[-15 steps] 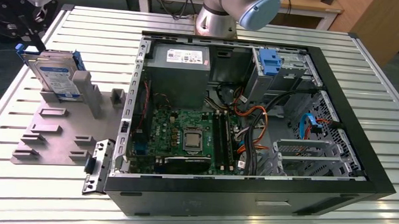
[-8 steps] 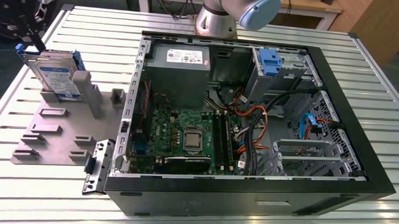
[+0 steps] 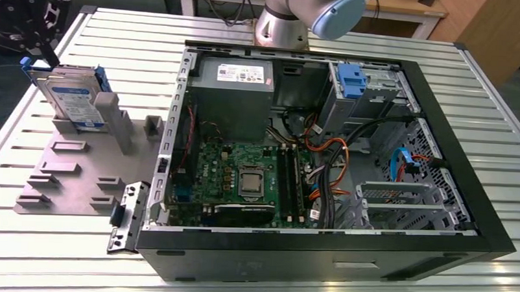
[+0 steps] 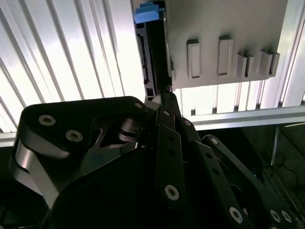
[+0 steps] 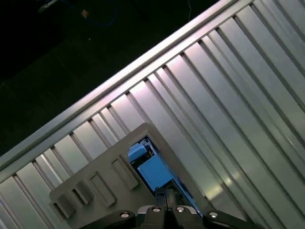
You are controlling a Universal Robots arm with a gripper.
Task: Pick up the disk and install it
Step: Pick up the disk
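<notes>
— Disk first: that flat silver metal hard drive with the white-and-blue label and blue plastic rails [image 3: 71, 99]. Where does it sit?

— Straight under the fingers [image 4: 166, 114] of the black gripper [image 3: 47, 55], standing on edge in the grey slotted plastic holder [image 3: 69, 178]. I take it the holder props it upright so that its thin top edge is offered to a pinch from above.

— And the fingers?

— Drawn narrow. In the first wrist view they meet over the blue rail at the disk's upper edge, so I judge them shut with nothing between them. The disk rests in its slot, not lifted.

— Why is the computer laid out like that?

— The black open computer case [image 3: 325, 259] lies on its side with the lid off, well apart from the fingers. I'd say that keeps the grey metal drive cage with the blue tab [image 3: 388, 82] reachable from above.

— What can't you make out?

— The pads themselves, because the gripper's own linkages cover them in the second wrist view. The holder's posts hide the disk's lower edge, and the exterior view's frame cuts off most of the gripper.
</notes>
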